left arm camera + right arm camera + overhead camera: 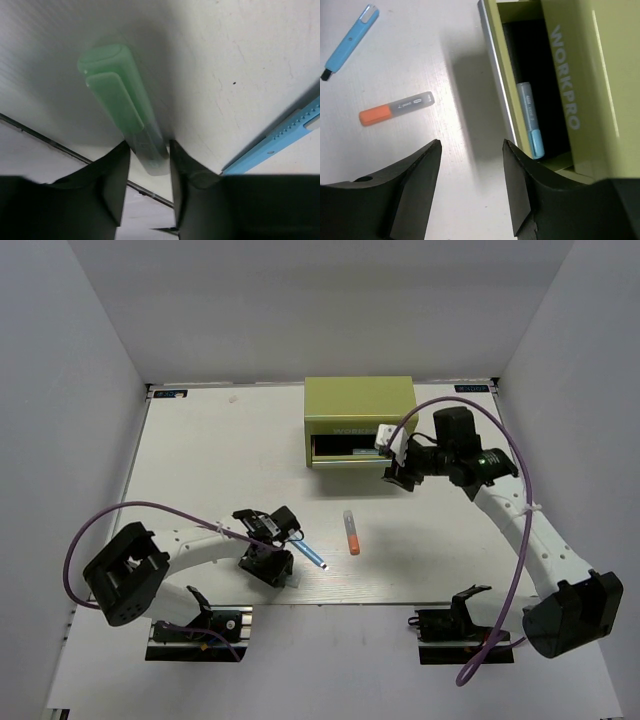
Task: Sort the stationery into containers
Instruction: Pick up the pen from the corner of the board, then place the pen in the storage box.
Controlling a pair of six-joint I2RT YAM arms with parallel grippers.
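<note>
The lime-green chest (360, 405) stands at the back of the table with one drawer (345, 449) pulled open. In the right wrist view a light blue pen (530, 119) lies in that drawer of the chest (592, 75). My right gripper (470, 155) is open and empty, hovering just in front of the drawer (396, 472). The orange pen (351, 532) and the blue utility knife with white tip (311, 554) lie on the table; both show in the right wrist view (395, 109) (350, 36). My left gripper (149, 160) is closing on the mint green pen (117, 95) low at the table.
The white table (200, 460) is walled on three sides. The left arm's purple cable (100, 525) loops over the left side, the right arm's cable (510, 570) over the right. The blue utility knife lies just right of my left gripper (268, 562).
</note>
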